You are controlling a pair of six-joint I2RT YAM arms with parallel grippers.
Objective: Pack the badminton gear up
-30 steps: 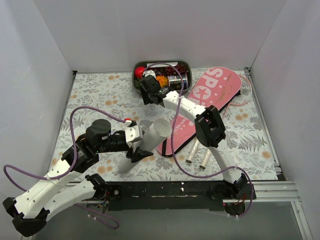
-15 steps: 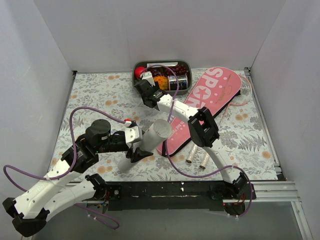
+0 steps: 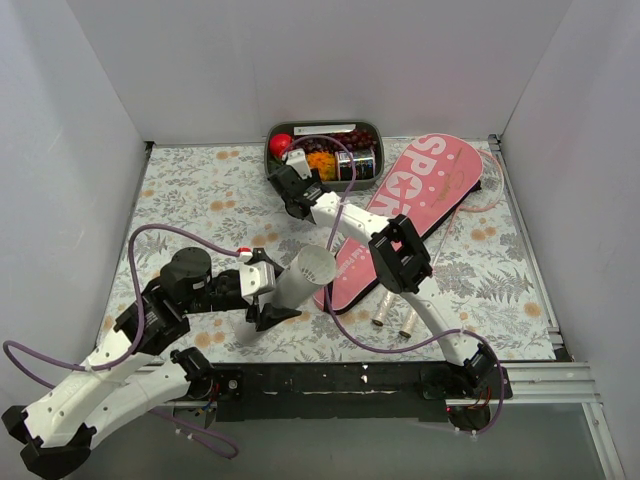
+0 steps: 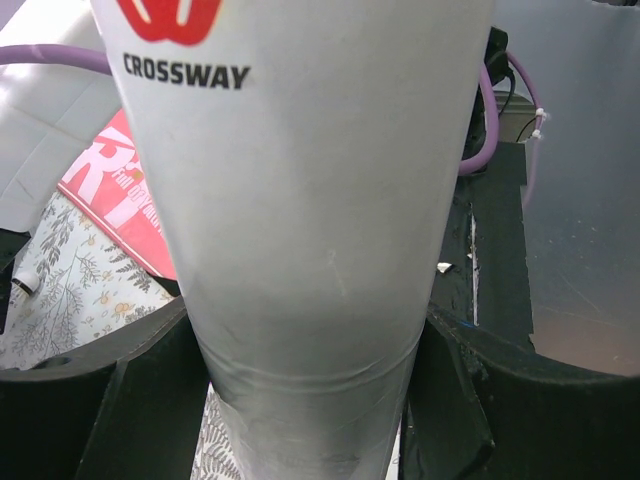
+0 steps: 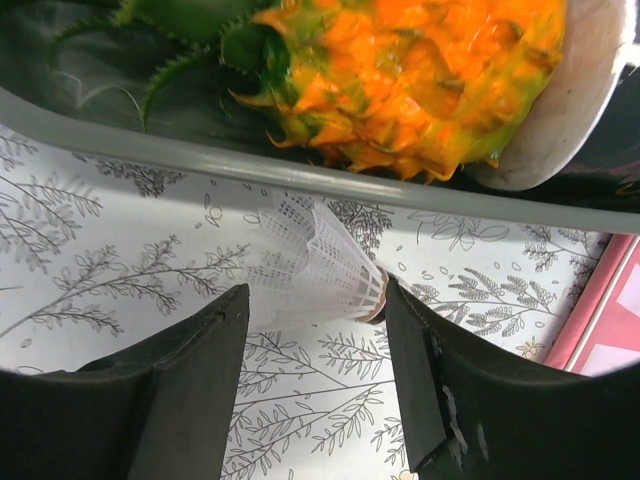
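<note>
Overhead | floral-print table (image 3: 190, 190) | white walls (image 3: 320, 60) three sides | pink bag (image 3: 435, 185) rear-right

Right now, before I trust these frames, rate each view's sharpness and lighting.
Top external: even, soft light, everything sharp, only faint shadows on the floral cloth. Left wrist: the white tube fills the frame, lettering crisp, its lower part in shade. Right wrist: the shuttlecock is sharp, the orange pineapple looks slightly soft, no glare.
</note>
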